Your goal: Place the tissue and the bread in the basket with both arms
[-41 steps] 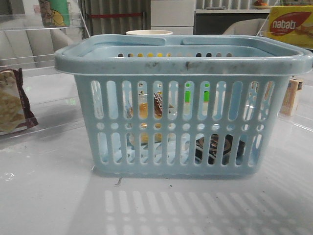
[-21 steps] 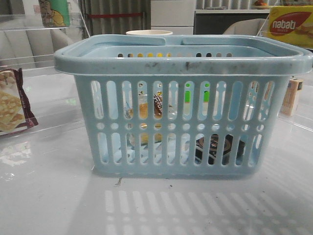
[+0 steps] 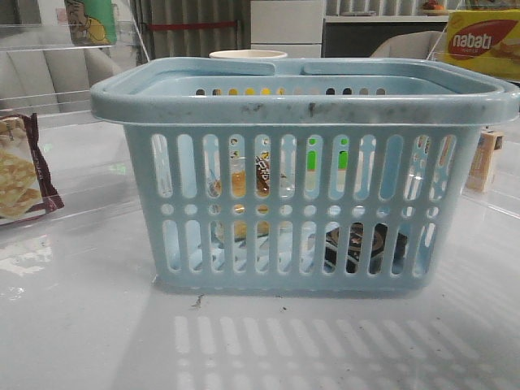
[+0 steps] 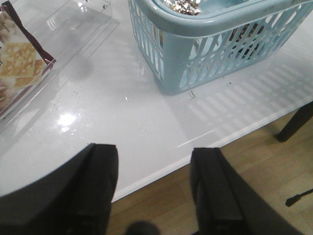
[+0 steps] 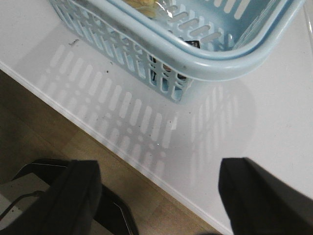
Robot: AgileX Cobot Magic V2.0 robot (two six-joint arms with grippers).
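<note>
The light blue basket (image 3: 301, 106) stands in the middle of the table. Through its slots I see the bread (image 3: 244, 180), golden-brown with a dark label, at the left inside. The black tissue pack (image 3: 359, 248) lies low at the right inside. Neither gripper shows in the front view. My left gripper (image 4: 154, 149) is open and empty over the table's front edge, well short of the basket (image 4: 205, 22). A crinkled wrapper (image 4: 182, 5) shows above its rim. My right gripper (image 5: 161, 164) is open and empty near the front edge, apart from the basket (image 5: 195, 63); the tissue (image 5: 167, 68) shows through its slots.
A maroon-edged cracker packet (image 3: 20, 166) lies at the left on a clear tray (image 4: 83, 19). A pale cup (image 3: 248, 54) stands behind the basket. A yellow box (image 3: 479, 41) and a small carton (image 3: 485, 161) are at the right. A dark stand (image 5: 117, 205) is on the floor below the table edge (image 5: 161, 181).
The cracker packet at the left has grown brighter, as if a shadow left it, and a glare patch appeared on the table beside it. The basket and its contents have not moved.
</note>
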